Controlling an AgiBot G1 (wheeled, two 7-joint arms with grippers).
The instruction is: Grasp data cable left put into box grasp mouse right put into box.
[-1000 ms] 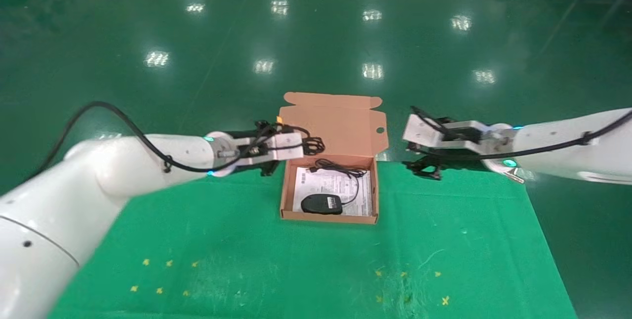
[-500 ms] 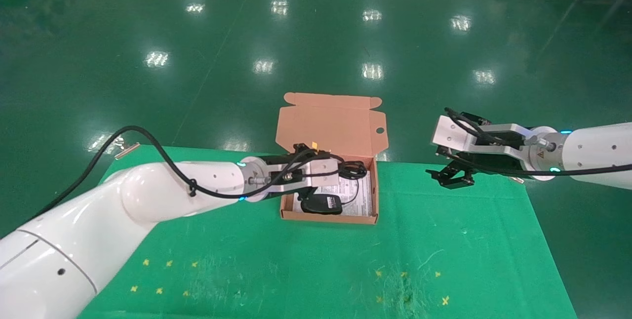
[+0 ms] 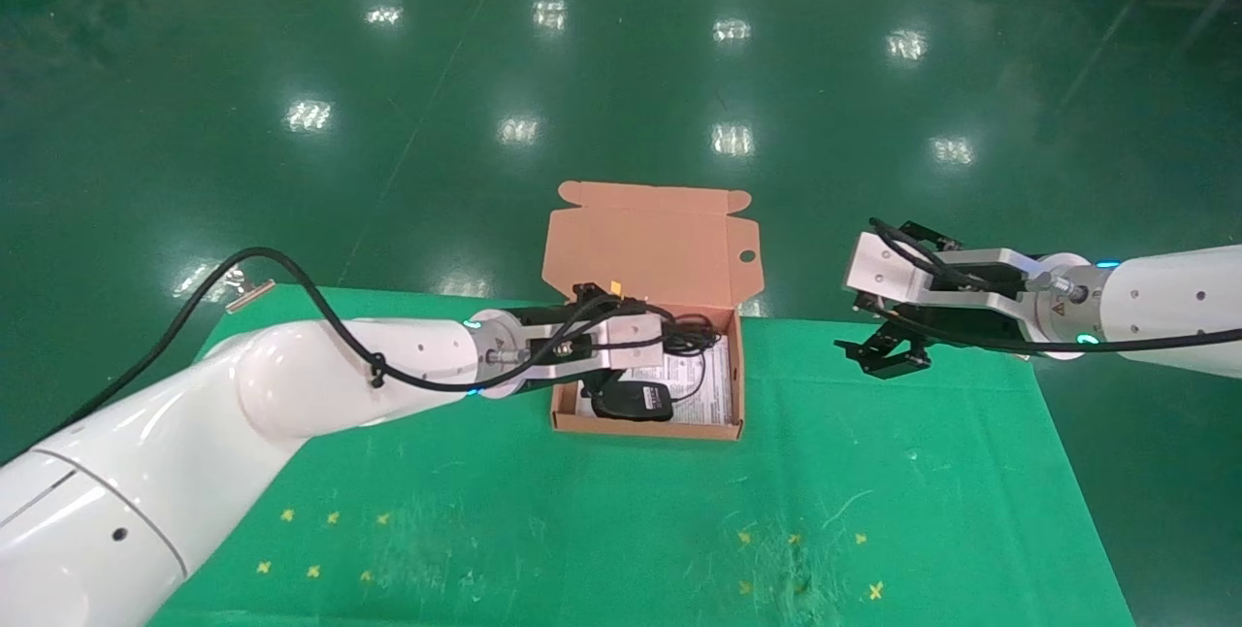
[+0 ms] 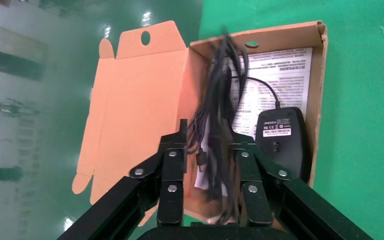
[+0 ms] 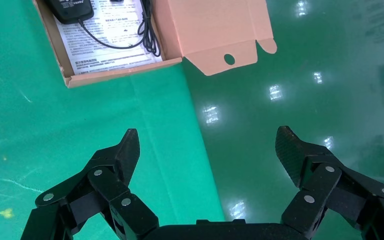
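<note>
From my head, I see my left gripper [image 3: 621, 367] over the shallow tan cardboard box [image 3: 735, 384] with its flap lid standing open. It is letting go of the thin black bundled data cable [image 3: 691, 334], which hangs just above the white printed sheet [image 3: 706, 384] inside the box. The small black oval mouse [image 3: 634, 401] already lies in the box, near the front wall, with its thin cord [image 3: 695, 379] curling beside it. So I judge the mouse part is done and the cable part is almost done. My right gripper [image 3: 885, 355] waits well to the right of the box, over the far edge of the green cloth table [image 3: 582, 520].

From my left wrist, my fingers [image 4: 172, 165] are opening to let go of the cable bundle, and its long loops reach over the sheet toward the far wall of the box. The mouse sits just beside the bundle. Next I think I must finish letting go and draw back, so the loops land next to the mouse and not on the box wall.

From my right wrist, that gripper is spread wide and holds nothing. The box is far from it. Nothing else lies near the box to block me.
</note>
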